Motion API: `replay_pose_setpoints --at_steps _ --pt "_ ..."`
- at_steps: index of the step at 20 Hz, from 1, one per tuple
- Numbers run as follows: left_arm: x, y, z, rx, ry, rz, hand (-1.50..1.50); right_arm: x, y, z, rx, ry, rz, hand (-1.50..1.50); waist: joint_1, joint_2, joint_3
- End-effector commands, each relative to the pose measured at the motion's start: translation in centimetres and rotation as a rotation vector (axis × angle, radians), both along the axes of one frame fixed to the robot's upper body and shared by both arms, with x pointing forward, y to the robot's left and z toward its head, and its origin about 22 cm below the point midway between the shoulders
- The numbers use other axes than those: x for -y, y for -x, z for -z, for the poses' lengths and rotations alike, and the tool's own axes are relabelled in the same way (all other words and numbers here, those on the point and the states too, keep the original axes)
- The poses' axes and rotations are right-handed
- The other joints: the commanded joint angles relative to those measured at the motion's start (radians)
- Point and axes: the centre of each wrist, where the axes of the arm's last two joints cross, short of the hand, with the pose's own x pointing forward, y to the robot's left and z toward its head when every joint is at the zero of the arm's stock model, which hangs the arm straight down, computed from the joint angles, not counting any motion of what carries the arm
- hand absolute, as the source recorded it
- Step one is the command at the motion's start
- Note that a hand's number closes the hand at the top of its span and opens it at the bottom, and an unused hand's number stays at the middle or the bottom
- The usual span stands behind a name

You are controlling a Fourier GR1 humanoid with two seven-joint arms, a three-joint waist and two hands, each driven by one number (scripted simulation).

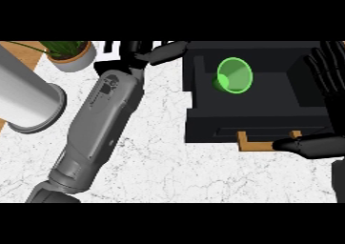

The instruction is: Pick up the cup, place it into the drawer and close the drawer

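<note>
Here the open right robot hand (330,90) rests against the drawer (203,119), cup (235,75) inside.

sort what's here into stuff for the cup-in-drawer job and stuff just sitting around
Job: cup, lying in the open drawer; left hand; right hand.

Just about: potted plant; grey cylinder; counter.

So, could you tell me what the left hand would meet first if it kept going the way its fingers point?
Probably the dark drawer's left wall: the left hand points right toward it, though depth is unclear.
</note>
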Motion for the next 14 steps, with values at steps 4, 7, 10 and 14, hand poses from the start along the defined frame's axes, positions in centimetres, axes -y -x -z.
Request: replay_pose_setpoints --at_steps 4,7,10,14 --pt "4.9 -1.2 -3.6 -0.127 -0.106 -0.064 1.5 -1.1 -0.5 -1.3 0.017 0.009 -0.027 -1.5 -0.039 0.011 0.0" --pt "6.0 -1.7 -4.5 -0.202 -0.155 -0.097 1.5 0.1 -0.1 -0.3 0.023 0.0 -0.023 -1.5 -0.056 0.015 0.001" --pt "5.8 -1.7 -1.4 -0.24 -0.21 -0.137 1.5 -1.3 -1.3 -0.7 0.03 -0.016 -0.075 -1.5 -0.089 0.025 0.002" --pt "6.6 -1.9 -2.1 -0.294 -0.301 -0.101 1.5 -1.2 -1.5 -1.1 0.026 0.001 -0.083 -1.5 -0.11 0.028 0.002"
